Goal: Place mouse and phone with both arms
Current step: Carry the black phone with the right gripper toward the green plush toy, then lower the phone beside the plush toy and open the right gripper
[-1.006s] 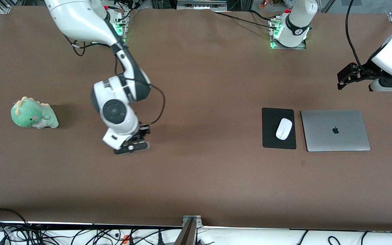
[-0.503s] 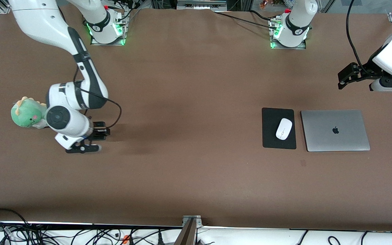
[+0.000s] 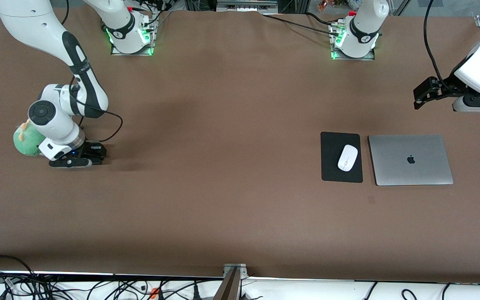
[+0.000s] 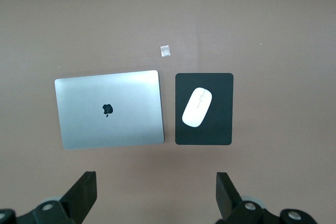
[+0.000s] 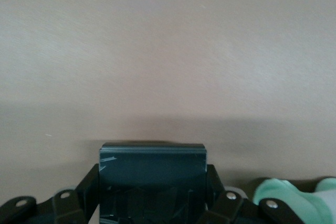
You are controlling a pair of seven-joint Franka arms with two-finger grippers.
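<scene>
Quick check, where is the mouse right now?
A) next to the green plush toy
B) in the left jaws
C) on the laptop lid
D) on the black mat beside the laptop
D: the mouse lies on the black mat, beside the closed laptop.

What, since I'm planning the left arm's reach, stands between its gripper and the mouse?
Nothing visible does. The open left gripper hangs over bare table at the left arm's end. The mouse lies uncovered on the black mat, beside the closed laptop.

Glossy plastic mouse (image 3: 347, 157) – matt black mat (image 3: 330, 166) – brushed-metal laptop (image 3: 411, 159)
</scene>
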